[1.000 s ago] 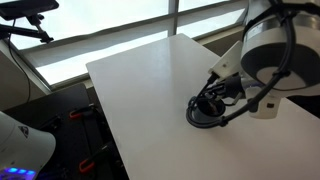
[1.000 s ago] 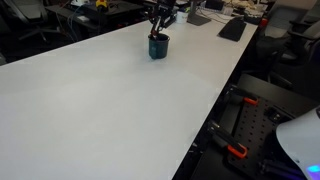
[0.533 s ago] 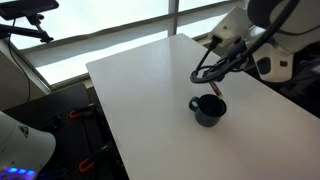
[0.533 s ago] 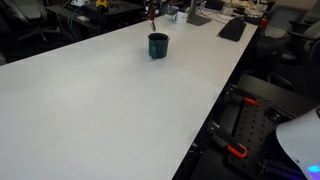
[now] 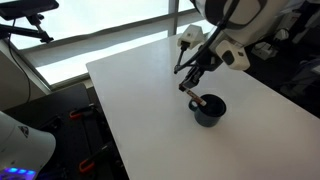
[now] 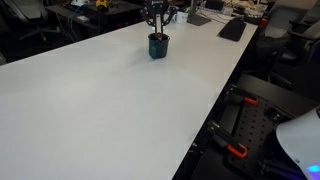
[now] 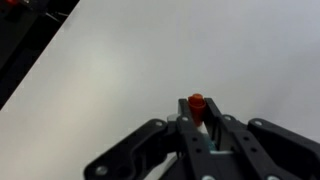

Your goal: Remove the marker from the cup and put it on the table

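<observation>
The dark navy cup (image 5: 209, 109) stands upright on the white table (image 5: 140, 90); it also shows in the other exterior view (image 6: 158, 46). My gripper (image 5: 188, 82) hangs just above and beside the cup's rim, shut on the marker (image 5: 191, 93), which points down with its tip near the rim. In an exterior view the gripper (image 6: 156, 20) is right above the cup. In the wrist view the jaws (image 7: 200, 122) clamp the marker's red end (image 7: 197, 104) over bare table (image 7: 150, 60).
A window runs along the table's far edge (image 5: 110, 45). A dark keyboard (image 6: 232, 28) and clutter lie at the table's far end. The table edge drops off towards red clamps (image 6: 235, 152) and a white robot base (image 6: 300, 140).
The gripper was down at the cup's rim a second ago. It has lifted away with the marker in its jaws and shifted sideways off the cup's centre.
</observation>
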`<action>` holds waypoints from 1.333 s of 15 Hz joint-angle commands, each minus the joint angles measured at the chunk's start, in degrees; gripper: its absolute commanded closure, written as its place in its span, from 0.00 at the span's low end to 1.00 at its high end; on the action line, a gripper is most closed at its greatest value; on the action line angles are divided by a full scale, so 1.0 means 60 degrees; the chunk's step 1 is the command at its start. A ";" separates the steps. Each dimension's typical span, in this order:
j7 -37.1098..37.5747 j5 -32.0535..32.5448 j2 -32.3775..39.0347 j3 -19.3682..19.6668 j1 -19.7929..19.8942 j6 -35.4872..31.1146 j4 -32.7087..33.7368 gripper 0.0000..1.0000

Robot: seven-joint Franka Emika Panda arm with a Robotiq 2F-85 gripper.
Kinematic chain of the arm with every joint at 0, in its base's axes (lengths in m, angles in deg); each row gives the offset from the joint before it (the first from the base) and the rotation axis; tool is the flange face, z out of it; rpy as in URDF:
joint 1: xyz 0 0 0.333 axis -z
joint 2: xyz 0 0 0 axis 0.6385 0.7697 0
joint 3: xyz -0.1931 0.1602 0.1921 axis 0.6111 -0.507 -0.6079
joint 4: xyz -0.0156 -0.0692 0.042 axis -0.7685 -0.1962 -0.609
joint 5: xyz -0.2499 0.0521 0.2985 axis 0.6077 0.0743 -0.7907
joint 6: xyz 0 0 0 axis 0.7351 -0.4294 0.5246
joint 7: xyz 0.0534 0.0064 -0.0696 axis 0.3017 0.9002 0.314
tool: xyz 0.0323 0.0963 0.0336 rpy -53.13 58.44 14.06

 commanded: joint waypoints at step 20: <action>-0.5052 0.1612 -0.1853 -0.0773 -0.0487 -0.1172 -0.3580 0.95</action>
